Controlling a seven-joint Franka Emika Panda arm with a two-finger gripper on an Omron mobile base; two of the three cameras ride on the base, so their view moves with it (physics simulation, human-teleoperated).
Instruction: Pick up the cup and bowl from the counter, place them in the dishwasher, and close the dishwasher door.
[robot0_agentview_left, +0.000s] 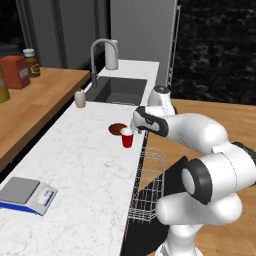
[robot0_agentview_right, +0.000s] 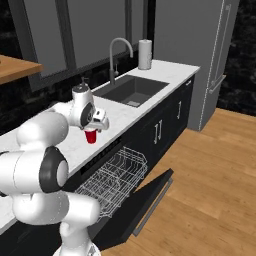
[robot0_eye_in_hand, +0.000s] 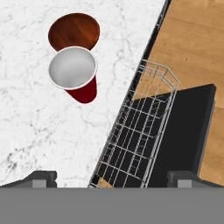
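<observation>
Cup stands unmarked beside the bowl on the counter; hand spread apart above.

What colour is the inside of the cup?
White inside, red outside: the cup shows it best in the hand view.

Cup upright on counter, ahead and left of the wide-set jaws, bowl just beyond it, wire rack between the jaws below counter edge, over dishwasher door lying open
</observation>
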